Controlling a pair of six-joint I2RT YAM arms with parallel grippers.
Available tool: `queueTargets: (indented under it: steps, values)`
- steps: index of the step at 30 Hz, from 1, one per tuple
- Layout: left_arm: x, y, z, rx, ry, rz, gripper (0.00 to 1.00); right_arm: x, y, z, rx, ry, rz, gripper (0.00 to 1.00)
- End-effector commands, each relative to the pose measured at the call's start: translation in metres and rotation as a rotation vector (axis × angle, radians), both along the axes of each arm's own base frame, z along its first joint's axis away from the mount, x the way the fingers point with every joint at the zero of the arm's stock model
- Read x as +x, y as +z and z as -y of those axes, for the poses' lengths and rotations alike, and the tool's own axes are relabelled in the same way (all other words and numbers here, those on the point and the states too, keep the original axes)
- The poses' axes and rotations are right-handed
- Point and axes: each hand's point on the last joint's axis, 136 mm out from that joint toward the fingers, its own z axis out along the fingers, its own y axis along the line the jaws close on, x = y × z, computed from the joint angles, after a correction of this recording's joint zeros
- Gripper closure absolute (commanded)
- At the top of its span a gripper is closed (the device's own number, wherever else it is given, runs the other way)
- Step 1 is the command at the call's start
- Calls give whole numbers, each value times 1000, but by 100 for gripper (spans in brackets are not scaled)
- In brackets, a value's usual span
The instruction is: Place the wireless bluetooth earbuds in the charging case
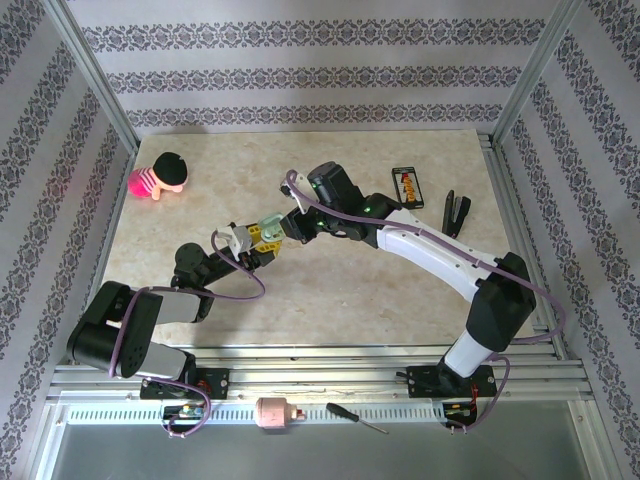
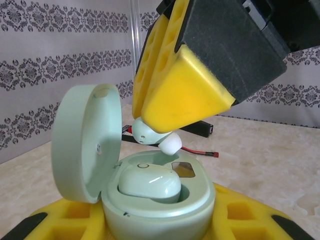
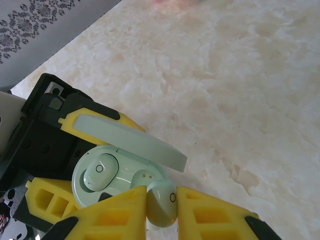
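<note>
my right claw (image 3: 161, 195) pinches a pale green earbud (image 2: 148, 134), narrow grip, just above the open charging case (image 2: 165, 210). in my right wrist view the empty socket (image 3: 144, 175) sits at 11 o'clock of the earbud. left claw (image 1: 258, 238) clamps the charging case, second bud (image 2: 150, 182) seated in it. beige marbled table (image 1: 380, 300), patterned wallpaper (image 1: 300, 80) around.

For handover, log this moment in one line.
left gripper: shut on green charging case, lid open | right gripper: shut on green earbud, above empty slot | other earbud: seated | step: insertion pending
</note>
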Motion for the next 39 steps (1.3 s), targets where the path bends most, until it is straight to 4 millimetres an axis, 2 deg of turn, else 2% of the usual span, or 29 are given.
queueTargets:
  steps: [1, 9, 18, 23, 28, 34, 39]
  values:
    - [-9, 11, 6, 3, -33, 66, 75, -3, -8, -8, 10, 20, -19, 81]
    - [-8, 7, 6, -2, -29, 51, 75, -1, -3, -9, 32, 12, -2, 82]
    - [-4, 15, 4, -44, -16, 20, 75, -5, -21, -5, 2, 23, -12, 81]
    - [0, 13, 3, -45, -1, -1, 75, -20, -14, -8, 17, 102, -7, 78]
    - [-2, 16, 5, -55, -19, 5, 75, -23, -7, -5, 20, 117, 11, 73]
    - [-6, 15, 7, -45, -47, 9, 75, -17, 22, 4, 80, 63, 42, 49]
    - [-12, 12, 8, -6, -61, 62, 75, -11, 53, 11, 225, 9, 30, 34]
